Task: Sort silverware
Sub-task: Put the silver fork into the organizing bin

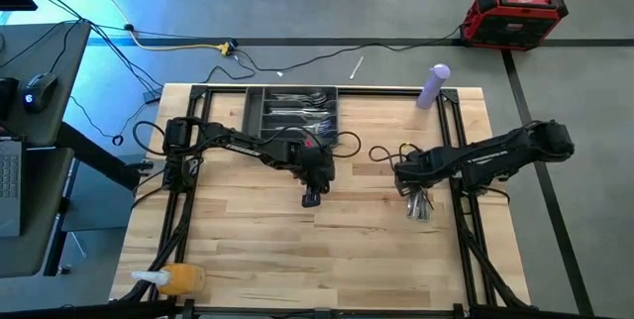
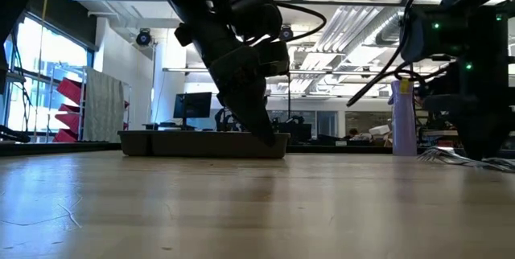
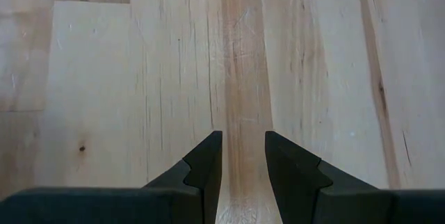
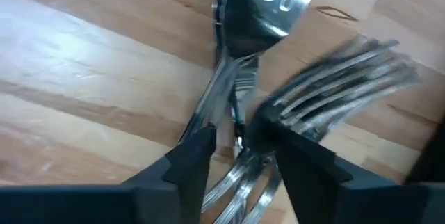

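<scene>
right gripper [image 4: 236,147] low over loose silverware pile [image 1: 420,203] on right side of table [image 1: 376,260], fingers parted around handles, grip itself not clear. more silverware in dark grey tray [image 1: 292,111] at far edge. left gripper [image 3: 242,158] mid-table, fingers slightly apart, nothing between, over bare wood.

Silverware [image 1: 420,203]: shiny forks and spoons, heaped crosswise on the table's right side. More pieces lie in the tray [image 1: 256,111].
</scene>
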`<state>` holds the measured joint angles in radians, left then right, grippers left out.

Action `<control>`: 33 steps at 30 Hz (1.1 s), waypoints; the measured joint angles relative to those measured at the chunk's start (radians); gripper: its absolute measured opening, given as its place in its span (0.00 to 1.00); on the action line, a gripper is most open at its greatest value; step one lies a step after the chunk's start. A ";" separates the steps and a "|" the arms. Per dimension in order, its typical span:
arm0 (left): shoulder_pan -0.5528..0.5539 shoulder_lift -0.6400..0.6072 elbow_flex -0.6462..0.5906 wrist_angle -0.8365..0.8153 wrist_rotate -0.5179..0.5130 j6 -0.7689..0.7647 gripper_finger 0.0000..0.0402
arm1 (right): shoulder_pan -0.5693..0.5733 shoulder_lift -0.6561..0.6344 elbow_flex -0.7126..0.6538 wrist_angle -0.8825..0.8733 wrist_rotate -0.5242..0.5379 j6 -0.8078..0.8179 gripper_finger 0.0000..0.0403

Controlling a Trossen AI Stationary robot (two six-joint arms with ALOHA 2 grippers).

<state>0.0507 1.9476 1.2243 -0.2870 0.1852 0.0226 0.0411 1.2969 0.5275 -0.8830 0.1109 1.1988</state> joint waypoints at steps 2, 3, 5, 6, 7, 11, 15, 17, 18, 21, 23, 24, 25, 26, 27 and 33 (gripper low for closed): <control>-0.003 0.000 0.000 0.000 -0.009 0.000 0.22 | 0.003 0.000 0.000 0.004 -0.003 -0.003 0.27; -0.004 0.000 0.000 0.000 -0.015 0.002 0.22 | 0.005 0.000 0.000 0.006 -0.003 -0.004 0.23; -0.006 0.000 0.000 0.000 -0.025 0.005 0.22 | 0.005 0.000 0.000 0.012 -0.005 -0.005 0.13; -0.007 0.000 0.000 -0.001 -0.031 0.005 0.22 | 0.005 0.000 0.000 0.017 -0.006 -0.007 0.09; -0.007 0.000 0.000 -0.003 -0.038 0.005 0.22 | 0.005 0.000 0.000 0.022 -0.006 -0.021 0.06; -0.007 0.001 0.000 -0.007 -0.042 0.003 0.22 | 0.006 0.004 0.037 0.033 0.011 -0.134 0.02; -0.011 0.001 0.000 -0.009 -0.043 -0.003 0.22 | -0.021 0.005 0.129 0.000 0.019 -0.290 0.12; -0.013 0.001 0.000 -0.008 -0.044 -0.003 0.22 | -0.040 0.006 0.152 -0.005 0.019 -0.329 0.19; -0.015 0.001 0.000 -0.008 -0.045 -0.003 0.22 | -0.049 0.007 0.156 -0.012 0.020 -0.348 0.24; -0.019 0.001 0.000 -0.011 -0.045 -0.003 0.22 | -0.087 0.006 0.155 -0.020 0.026 -0.365 0.36; -0.023 0.001 0.000 -0.018 -0.045 -0.003 0.22 | -0.116 0.006 0.135 -0.038 0.030 -0.323 0.42; -0.026 0.001 0.001 -0.025 -0.045 -0.003 0.22 | -0.128 0.006 0.122 -0.053 0.029 -0.280 0.45; -0.028 0.001 0.001 -0.035 -0.046 -0.003 0.22 | -0.137 0.006 0.107 -0.062 0.021 -0.237 0.46; -0.030 0.001 0.001 -0.044 -0.049 -0.003 0.22 | -0.142 0.005 0.090 -0.062 0.001 -0.206 0.48; -0.032 0.001 0.001 -0.048 -0.050 -0.003 0.22 | -0.143 0.006 0.072 -0.058 -0.023 -0.189 0.48; -0.039 0.001 0.001 -0.052 -0.087 0.005 0.22 | -0.144 0.001 -0.007 0.004 -0.091 -0.189 0.49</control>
<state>0.0116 1.9484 1.2255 -0.3386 0.0983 0.0277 -0.1027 1.2981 0.5203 -0.8789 0.0202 1.0097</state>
